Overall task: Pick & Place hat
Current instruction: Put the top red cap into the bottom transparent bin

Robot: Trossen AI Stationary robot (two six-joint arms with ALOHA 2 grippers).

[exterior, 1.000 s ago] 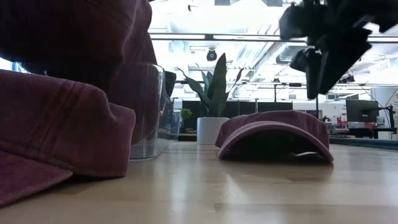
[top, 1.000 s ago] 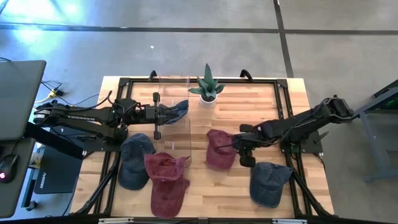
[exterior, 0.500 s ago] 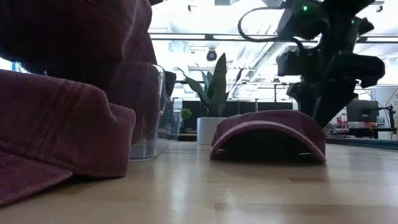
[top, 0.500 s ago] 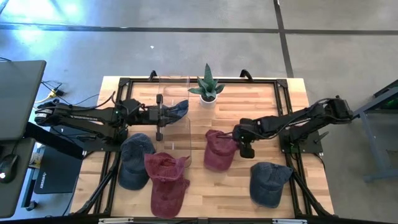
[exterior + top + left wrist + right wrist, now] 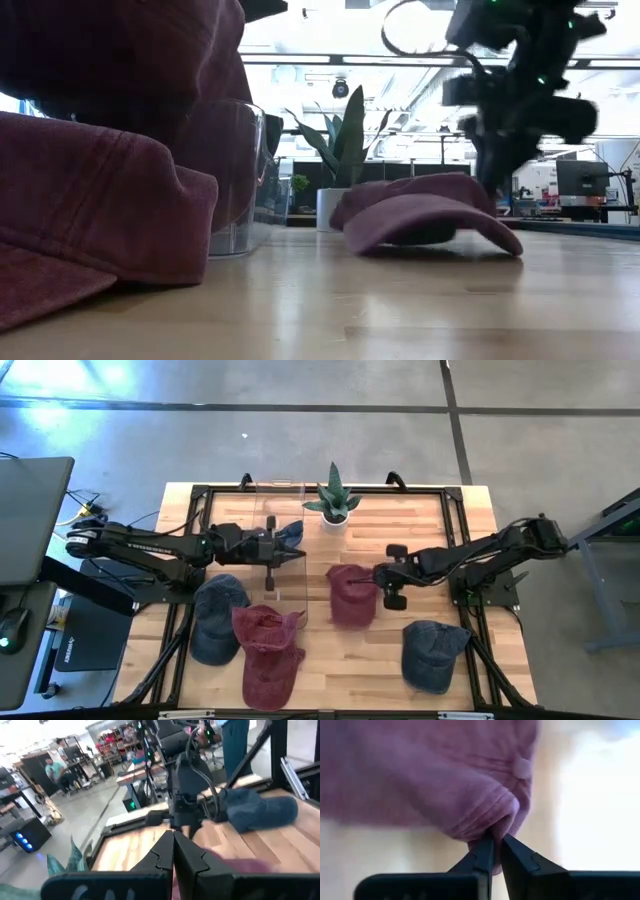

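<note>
Since a second ago, the right gripper (image 5: 378, 576) has come down from above the maroon hat (image 5: 348, 595) and closed its fingers (image 5: 482, 855) on a fold of the crown; the hat now sits tipped, one side of its brim lifted off the desk (image 5: 440, 520) in the low view. It lies mid-desk, right of the clear stand (image 5: 283, 550) and below the potted plant (image 5: 333, 498). Meanwhile the left gripper (image 5: 282, 546) has shifted slightly toward the stand, fingers pressed fully together on nothing, clear of the blue hat (image 5: 291, 534) hanging there. Three other hats rest along the near edge.
</note>
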